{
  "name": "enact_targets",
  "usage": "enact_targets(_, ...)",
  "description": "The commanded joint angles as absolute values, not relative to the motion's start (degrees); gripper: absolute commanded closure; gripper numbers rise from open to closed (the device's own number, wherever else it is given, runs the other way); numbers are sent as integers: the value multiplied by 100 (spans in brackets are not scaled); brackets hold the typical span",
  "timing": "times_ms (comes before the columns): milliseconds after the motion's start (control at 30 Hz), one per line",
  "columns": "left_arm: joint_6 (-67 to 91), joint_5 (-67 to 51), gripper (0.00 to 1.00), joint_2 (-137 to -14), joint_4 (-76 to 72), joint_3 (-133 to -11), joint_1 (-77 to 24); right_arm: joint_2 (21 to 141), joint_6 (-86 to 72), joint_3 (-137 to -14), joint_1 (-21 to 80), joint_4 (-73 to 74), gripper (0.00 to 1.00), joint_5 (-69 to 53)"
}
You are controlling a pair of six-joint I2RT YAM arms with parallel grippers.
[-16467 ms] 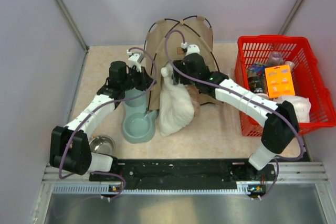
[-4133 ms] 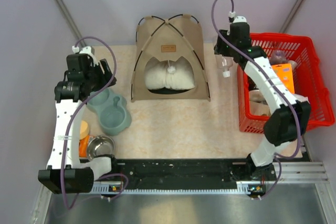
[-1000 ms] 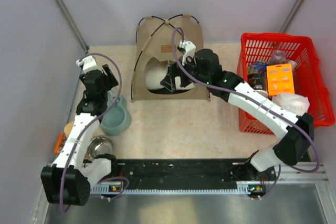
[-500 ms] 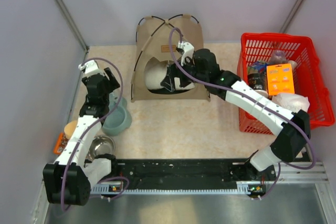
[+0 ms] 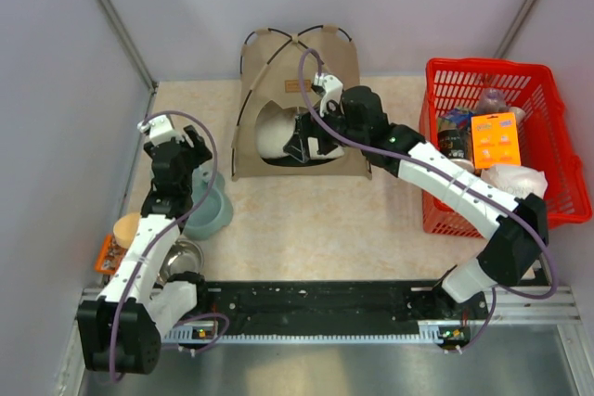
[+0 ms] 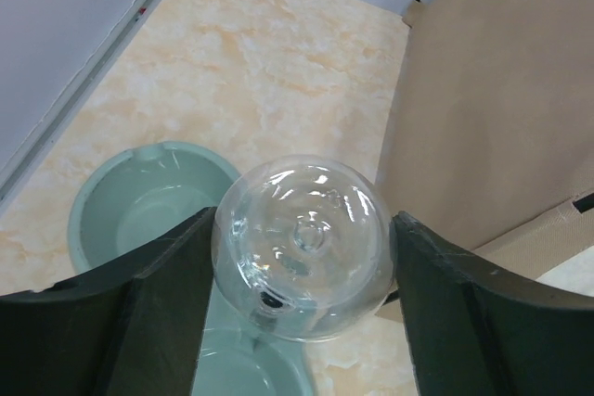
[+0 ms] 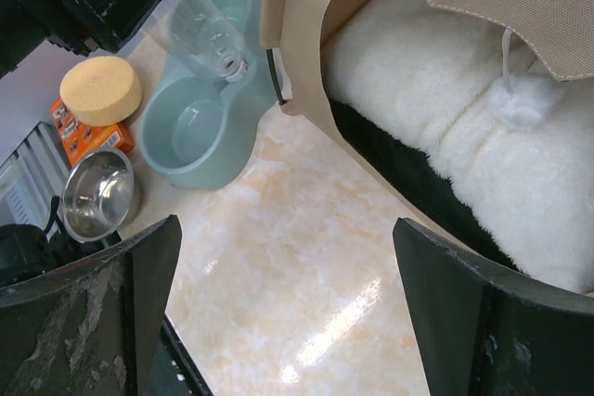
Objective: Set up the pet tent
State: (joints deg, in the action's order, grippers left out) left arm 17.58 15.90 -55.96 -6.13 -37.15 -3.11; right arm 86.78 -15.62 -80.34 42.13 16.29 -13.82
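— How do the jaws stand?

— Left wrist view: the left gripper (image 6: 304, 229) has its two dark fingers pressed against either side of a clear bottle (image 6: 302, 257), a smooth, glossy round dome. Beneath it sits a pale green plastic feeder (image 6: 139, 201) with a round bowl, on the cream marbled bench (image 6: 269, 62). The pet tent (image 6: 501, 108), a matte tan weave, fills the right side.

— And the other?

— Right wrist view: the right gripper (image 7: 286, 229) is spread wide with nothing between its fingers, just in front of the tent's rounded doorway. Inside, a cream plush pillow (image 7: 436, 118) lies on dark lining, and a fluffy white ball (image 7: 522, 99) hangs on a cord. A thin black pole (image 7: 274, 67) follows the door edge. Beside the feeder are a round yellow sponge (image 7: 100, 88), an orange packet (image 7: 74, 127) and a shiny steel bowl (image 7: 100, 194).

— From above?

— The tent stands upright midway along the bench's far edge, with its door facing the near edge. A red mesh basket (image 5: 483, 67) sits at the right edge.

— What changed?

— Four seconds ago the right arm was up by the basket, and now it is at the doorway. The tent has not shifted since then.

— What does only one view show?

— The basket and the brown label (image 5: 295, 86) appear only from above. The ball is hidden there by the arm and shows only at the right wrist.
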Motion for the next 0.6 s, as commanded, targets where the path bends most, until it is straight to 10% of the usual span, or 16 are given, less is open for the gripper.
enact_targets(0, 1785, 1116, 13, -5458, -299, -3796, -343, 8666, -1626, -8112, 4157, 1477, 4, -1424)
enact_targets(67, 1732, 1081, 1, -5423, -106, -3998, -343, 8692, -1705, -8104, 4157, 1494, 4, -1345)
enact_targets(567, 1713, 2303, 1, -4606, 2827, -6010, -343, 8587, -2442, -7893, 4306, 1495, 3, -1423)
